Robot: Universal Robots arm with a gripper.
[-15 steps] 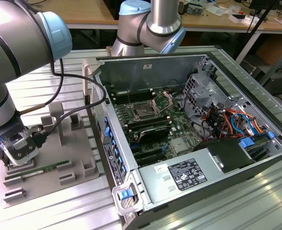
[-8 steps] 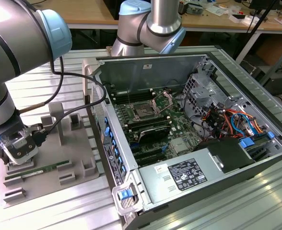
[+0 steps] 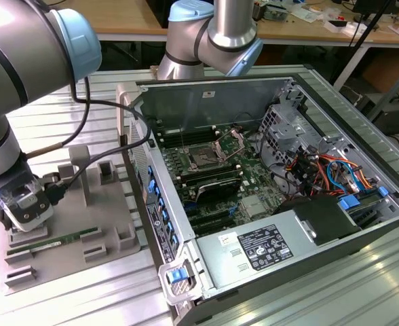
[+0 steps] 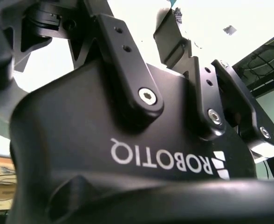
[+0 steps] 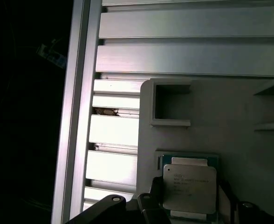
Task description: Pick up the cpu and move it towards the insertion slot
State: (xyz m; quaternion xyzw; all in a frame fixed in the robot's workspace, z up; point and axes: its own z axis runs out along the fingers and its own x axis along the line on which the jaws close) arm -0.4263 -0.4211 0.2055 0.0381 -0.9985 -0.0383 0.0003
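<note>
**CPU TRANSFER: AT PICKUP STATION, CARRY NOT BEGUN**

**Pincer** (image 3: pixel 24 216): set low over the grey fixture tray (image 3: pixel 108 224), at the exterior view's left. Whether it is spread or clamped cannot be told.

**Cpu** (image 5: pixel 189 189): in the first wrist view, directly under the pincer. It lies flat in its seat on the tray, pale metal top up, with a green border showing round it. By its look it is not lifted.

**Memory stick** (image 3: pixel 50 242): lies along the tray just beside the pincer, apart from the cpu's seat.

**Cable** (image 3: pixel 84 129): loops from the arm above the pincer toward the case.

**Computer case** (image 3: pixel 213 102): open, standing beyond the tray from the pincer. Its near wall (image 3: pixel 135 163) rises between the pincer and the board.

**Insertion slot** (image 3: pixel 203 159): inside the case, well apart from the pincer. It is a dark square socket, bare, with its retaining frame (image 3: pixel 231 141) swung up.

**Progress (judged):** the pincer is at the cpu. The lift and the whole carry to the slot are left.

**Edges and room:**
- In the first wrist view the table rail (image 5: pixel 76 116) runs near the pincer, with darkness beyond it.
- A raised tray block (image 5: pixel 170 105) stands near the cpu's seat.
- Above the tray the air is open.
- The case wall and the cable stand between the pincer and the slot.
- The slot itself has open room overhead.
</note>
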